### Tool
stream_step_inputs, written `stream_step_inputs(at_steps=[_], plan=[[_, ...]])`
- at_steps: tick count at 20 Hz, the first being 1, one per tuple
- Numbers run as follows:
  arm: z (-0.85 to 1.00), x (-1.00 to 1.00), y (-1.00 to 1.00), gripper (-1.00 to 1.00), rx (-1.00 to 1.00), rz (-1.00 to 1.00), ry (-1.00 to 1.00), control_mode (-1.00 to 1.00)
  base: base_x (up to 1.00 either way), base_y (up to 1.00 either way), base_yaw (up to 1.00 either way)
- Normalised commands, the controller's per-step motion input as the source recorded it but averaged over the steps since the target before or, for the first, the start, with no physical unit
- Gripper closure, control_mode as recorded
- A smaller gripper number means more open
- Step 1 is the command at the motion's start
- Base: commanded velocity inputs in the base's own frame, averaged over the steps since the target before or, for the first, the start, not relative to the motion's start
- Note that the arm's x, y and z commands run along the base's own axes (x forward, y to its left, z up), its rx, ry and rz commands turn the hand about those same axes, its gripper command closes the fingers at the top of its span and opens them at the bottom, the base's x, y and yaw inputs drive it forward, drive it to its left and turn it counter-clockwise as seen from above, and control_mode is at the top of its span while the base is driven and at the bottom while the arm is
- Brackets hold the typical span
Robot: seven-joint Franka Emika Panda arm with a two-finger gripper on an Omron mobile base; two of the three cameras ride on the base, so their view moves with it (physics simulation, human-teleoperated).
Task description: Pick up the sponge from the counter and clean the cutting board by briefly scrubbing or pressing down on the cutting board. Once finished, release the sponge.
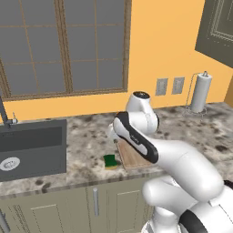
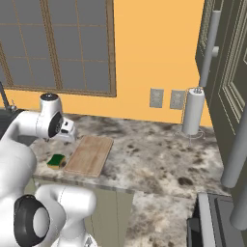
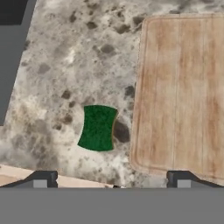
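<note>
1. Dark green on top and yellow below, the sponge (image 3: pixel 97 127) lies flat on the counter (image 3: pixel 61 65), and nothing touches it.
2. In the hand view the gripper (image 3: pixel 111 181) looks down from above; its two dark fingertips (image 3: pixel 43 180) stand wide apart at the bottom of the view, and the jaws hold nothing.
3. The sponge is ahead of the jaws and between their two lines, nearer to the left finger than to the right one, and it is not between the tips themselves.
4. The light-brown wooden cutting board (image 3: pixel 181 92) lies just beside the sponge, on the side of the right finger; a narrow strip of stone separates them.
5. A corner of the dark grey sink (image 3: pixel 11 48) is well apart, beyond the left finger.
6. In the left base view the sponge (image 1: pixel 109 161) sits near the front edge of the counter (image 1: pixel 86 141), beside the cutting board (image 1: pixel 133 157), which the arm partly hides.
7. In the right base view the sponge (image 2: pixel 56 160) lies below the hand, next to the cutting board (image 2: pixel 90 155).
</note>
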Motion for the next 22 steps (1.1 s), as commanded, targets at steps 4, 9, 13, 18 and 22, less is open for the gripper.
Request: stream_step_inputs(at_steps=[4,9,13,18,22], plan=[[-0.5,0.19,0.27,-1.0,0.0,0.0,0.03,-1.0,0.0,0.0,0.0],[-0.46,0.2,0.27,-1.0,0.0,0.0,0.07,-1.0,0.0,0.0,0.0],[-0.37,0.0,0.2,-1.0,0.0,0.0,0.0,-1.0,0.0,0.0,0.0],[-0.34,0.0,0.16,-1.0,0.0,0.0,0.02,-1.0,0.0,0.0,0.0],[-0.31,0.0,0.03,-1.0,0.0,0.0,0.01,-1.0,0.0,0.0,0.0]])
